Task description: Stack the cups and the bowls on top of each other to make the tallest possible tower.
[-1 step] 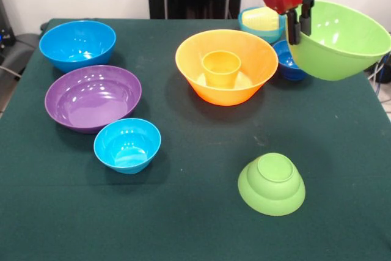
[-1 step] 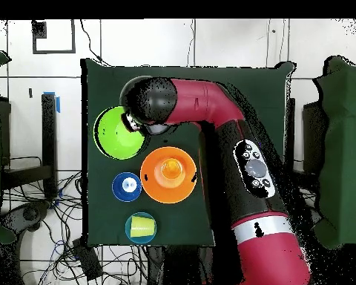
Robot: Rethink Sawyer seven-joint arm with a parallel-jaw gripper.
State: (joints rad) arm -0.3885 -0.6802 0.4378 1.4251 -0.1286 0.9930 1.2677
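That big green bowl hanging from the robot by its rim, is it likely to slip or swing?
Probably some. The green bowl hangs tilted from the gripper, pinched at one rim spot, so it may swing. Its glossy plastic looks slippery. It keeps its shape, so likely stiff and light.

Overhead: arm hides the table's right half, its bowls unseen. Front: small dark blue bowl half hidden behind large green bowl.

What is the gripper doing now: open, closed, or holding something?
Gripper: closed on the rim of the large lime green bowl, holding it tilted above the table.
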